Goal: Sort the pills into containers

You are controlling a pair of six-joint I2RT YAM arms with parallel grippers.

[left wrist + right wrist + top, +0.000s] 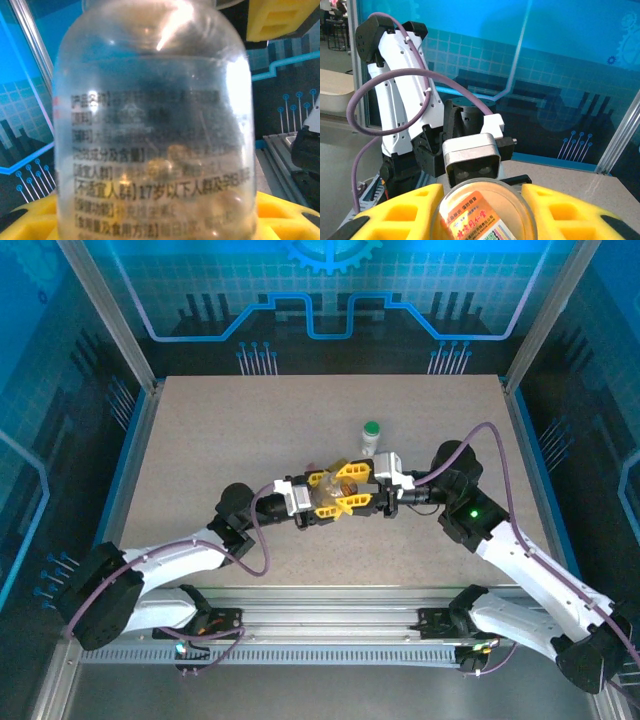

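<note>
Yellow fingers [287, 212] of my left gripper [322, 494] pinch the clear bottle [150, 125] from both sides. I see tan pills [227, 205] lying in it behind the printed label. On the right gripper [357, 487], fingers [570, 215] press against the bottle's round end, so both grippers hold it over the middle of the table [200, 440]. A small green-capped bottle [371, 437] stands upright just beyond them.
</note>
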